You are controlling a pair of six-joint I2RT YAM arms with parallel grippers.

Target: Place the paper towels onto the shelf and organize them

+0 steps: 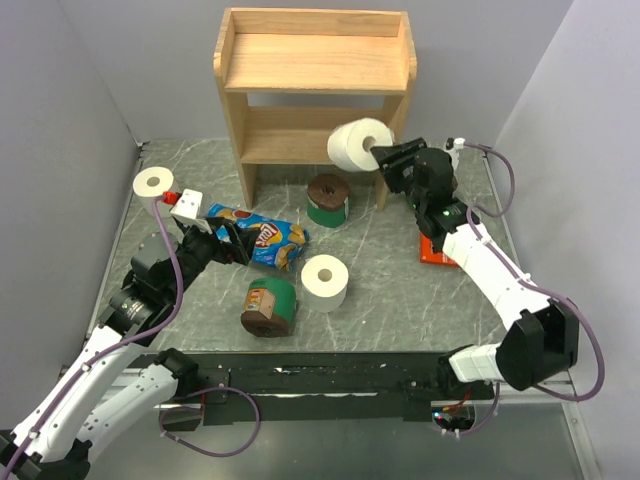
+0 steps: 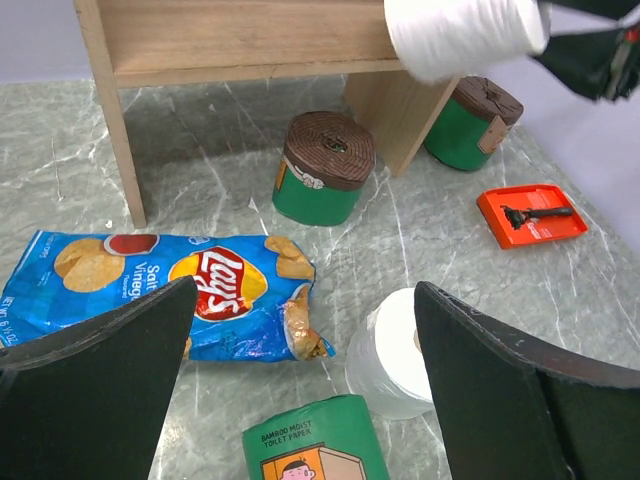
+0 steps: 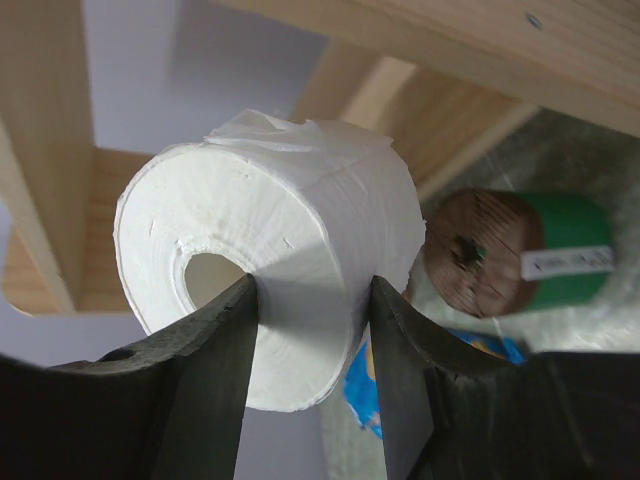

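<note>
My right gripper (image 1: 383,153) is shut on a white toilet paper roll (image 1: 358,145), held in the air just in front of the right side of the light-wood shelf (image 1: 315,62), level with its lower tier. In the right wrist view my fingers (image 3: 215,360) pinch the roll's wall (image 3: 290,230). My left gripper (image 1: 230,240) is open and empty, high over the blue chip bag (image 1: 262,236). In the left wrist view a white roll (image 2: 395,350) and a green roll (image 2: 310,440) lie between my fingers (image 2: 500,370). Both shelf tiers show nothing on them.
A green roll (image 1: 327,200) stands by the shelf's right leg, and another green roll (image 2: 470,120) stands behind that leg. A white roll (image 1: 153,185) sits far left. The orange razor package (image 1: 437,250) lies under my right arm. Grey walls close in on both sides.
</note>
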